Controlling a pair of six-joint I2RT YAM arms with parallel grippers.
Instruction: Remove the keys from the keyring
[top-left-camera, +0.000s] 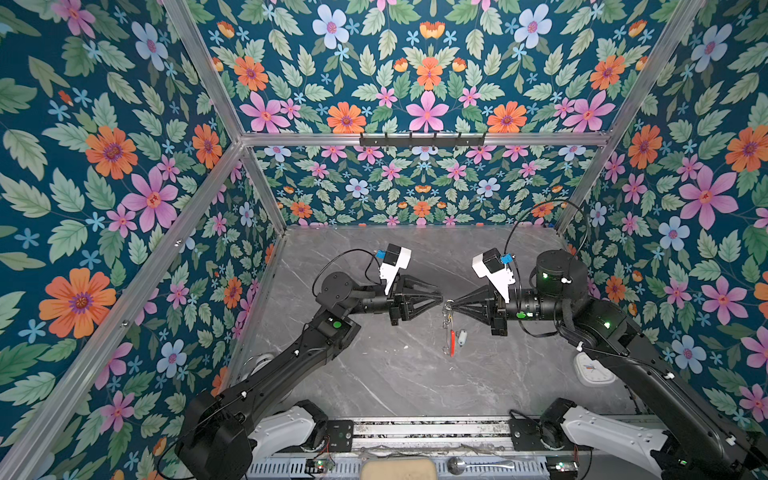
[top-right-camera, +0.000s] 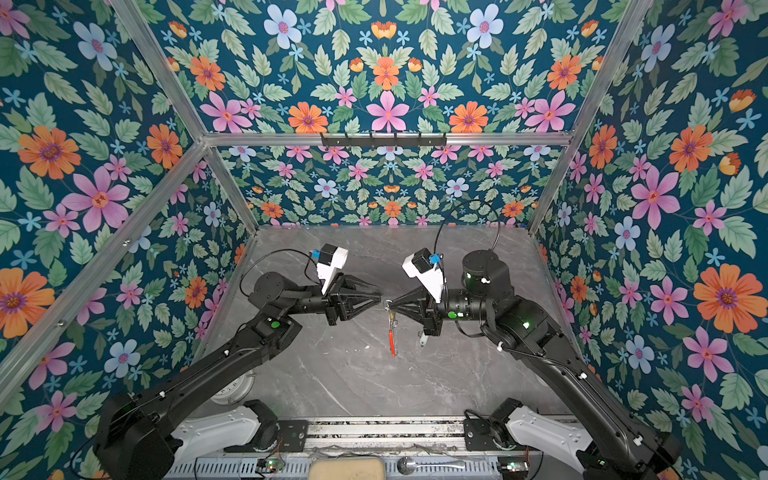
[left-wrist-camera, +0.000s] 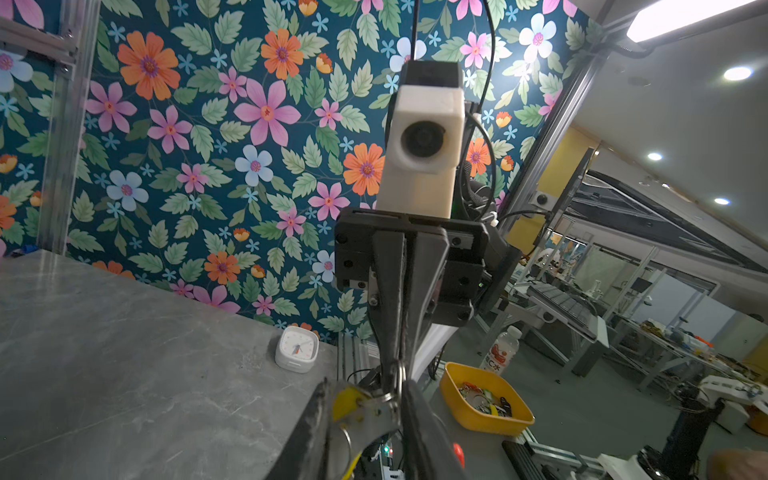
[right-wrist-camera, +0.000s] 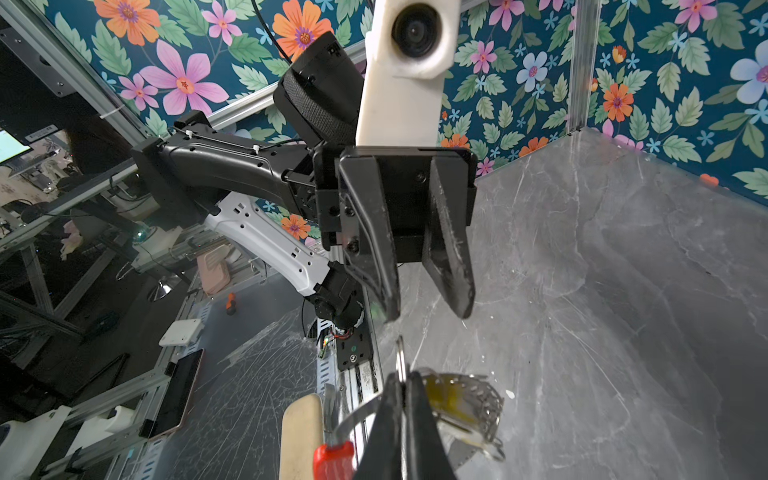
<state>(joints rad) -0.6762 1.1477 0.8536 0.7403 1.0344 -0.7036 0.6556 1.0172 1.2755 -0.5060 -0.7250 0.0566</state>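
My right gripper (top-left-camera: 451, 304) (right-wrist-camera: 401, 376) is shut on a small silver ring (right-wrist-camera: 400, 357) of the keyring, above the table. The thin hoop hangs below it, its red section (top-left-camera: 451, 343) (right-wrist-camera: 332, 459) lowest. A key with a yellow tag (right-wrist-camera: 457, 403) (left-wrist-camera: 365, 411) dangles at the jaws, and a pale oblong tag (right-wrist-camera: 301, 436) shows beside the red part. This pale tag (top-left-camera: 461, 337) (top-right-camera: 422, 340) sits right of the hoop; I cannot tell whether it hangs or lies on the table. My left gripper (top-left-camera: 441, 297) (right-wrist-camera: 428, 316) faces the ring, open, holding nothing.
A white square clock (top-left-camera: 592, 368) (left-wrist-camera: 297, 349) stands by the right wall. Off the table are a yellow bin (left-wrist-camera: 486, 401) of small items and a bottle (left-wrist-camera: 500, 351). A black hook rail (top-left-camera: 422, 139) crosses the back wall. A spoon (top-left-camera: 457, 464) lies at the front.
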